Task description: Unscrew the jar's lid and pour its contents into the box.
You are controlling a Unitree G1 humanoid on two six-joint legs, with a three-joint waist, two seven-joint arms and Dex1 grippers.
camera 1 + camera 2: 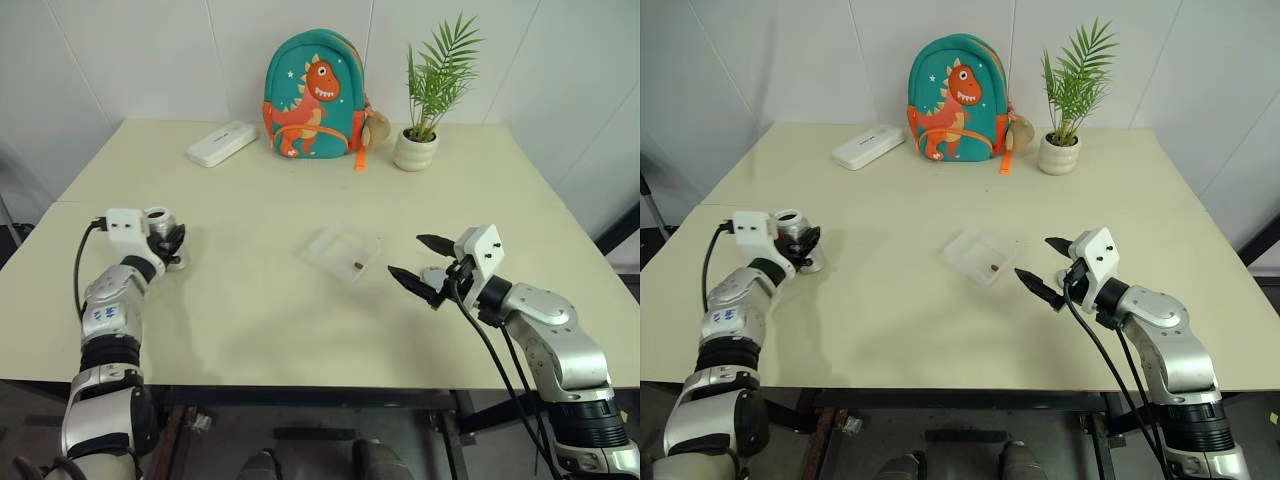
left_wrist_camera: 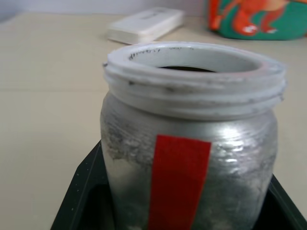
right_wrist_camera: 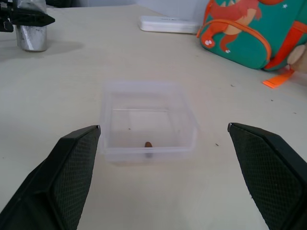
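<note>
Standing upright, the lidless silver-grey metal jar (image 1: 160, 224) sat clamped in the left gripper (image 1: 172, 243). A brownish bit (image 3: 148, 144) already lay in the clear square plastic box (image 3: 111, 112); the right gripper (image 1: 421, 264), jaws apart, held nothing, so pouring looked done.

Bare table (image 1: 250, 300) surrounds the box (image 1: 343, 252); backpack (image 1: 312, 95) stands well behind.

Bright even light, soft shadows, sharp

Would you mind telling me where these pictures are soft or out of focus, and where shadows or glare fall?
Left wrist view: the jar is fairly sharp, with glare on its metal; the white case and backpack behind are blurred. Right wrist view: the box is clear, and the jar casts a soft shadow on the table. Left eye view: even light, with faint shadows under the right gripper.
</note>
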